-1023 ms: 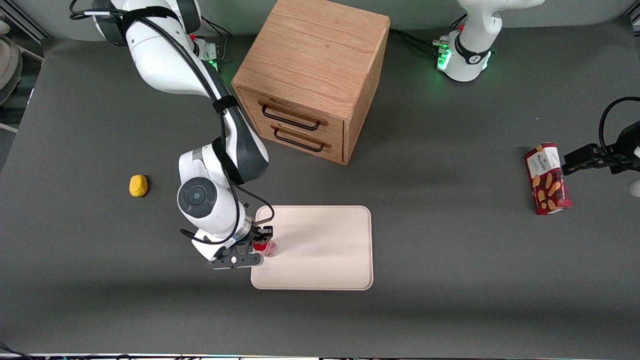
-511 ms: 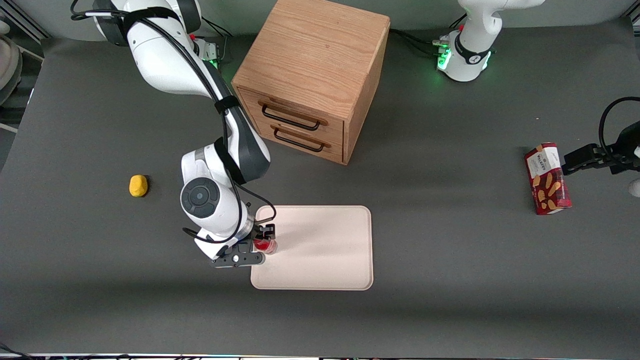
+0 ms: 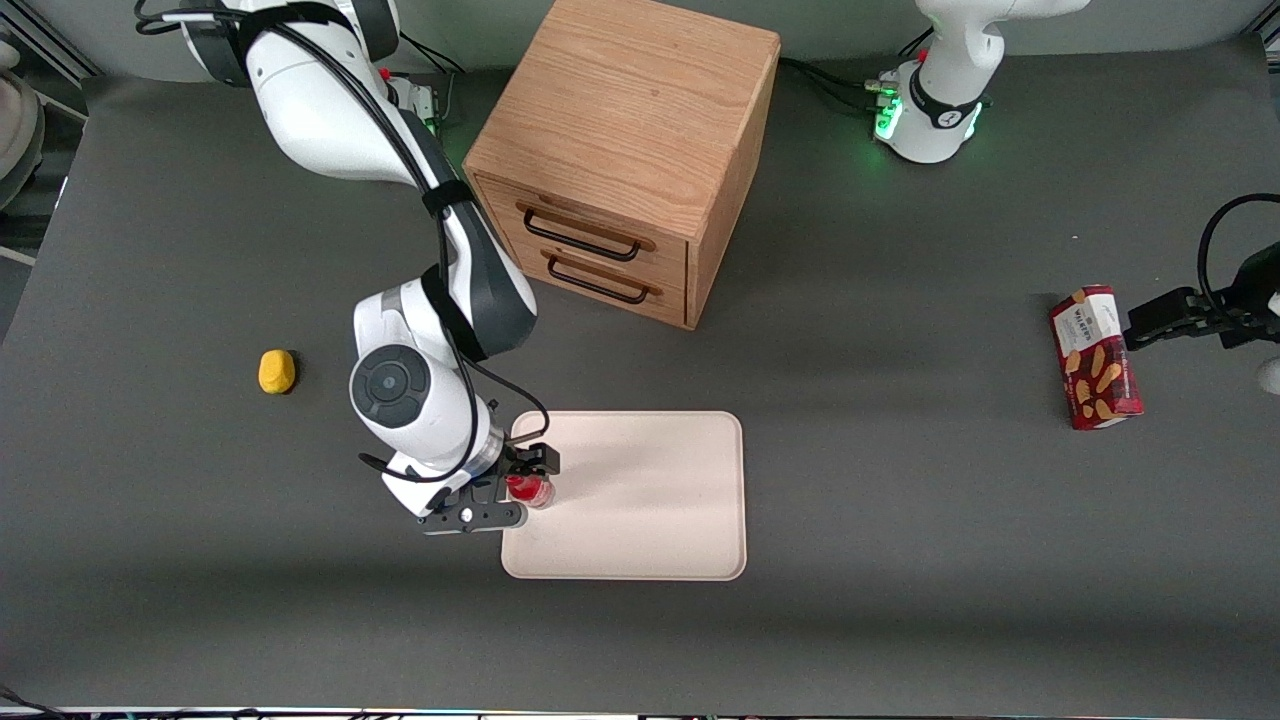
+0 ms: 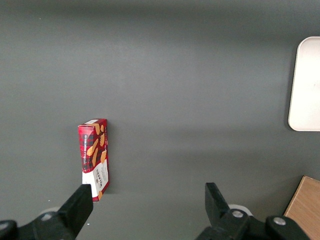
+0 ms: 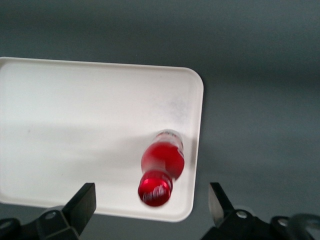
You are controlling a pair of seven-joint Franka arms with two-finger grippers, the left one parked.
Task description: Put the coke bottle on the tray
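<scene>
Farthest toward the working arm's end lay a yellow lump [image 3: 277, 371]; next hung the gripper [image 3: 528, 488], jaws spread wide and touching nothing, straight above the bottle [image 5: 161, 171], which stood upright on the tray [image 3: 650, 500] just inside its edge; a wooden drawer box [image 3: 625, 150] and a cookie box [image 3: 1095, 357] followed

A dark grey matte surface [image 3: 900, 560] carried a two-drawer oak cabinet [image 3: 625, 150]; soft shadow bands crossed it.
</scene>
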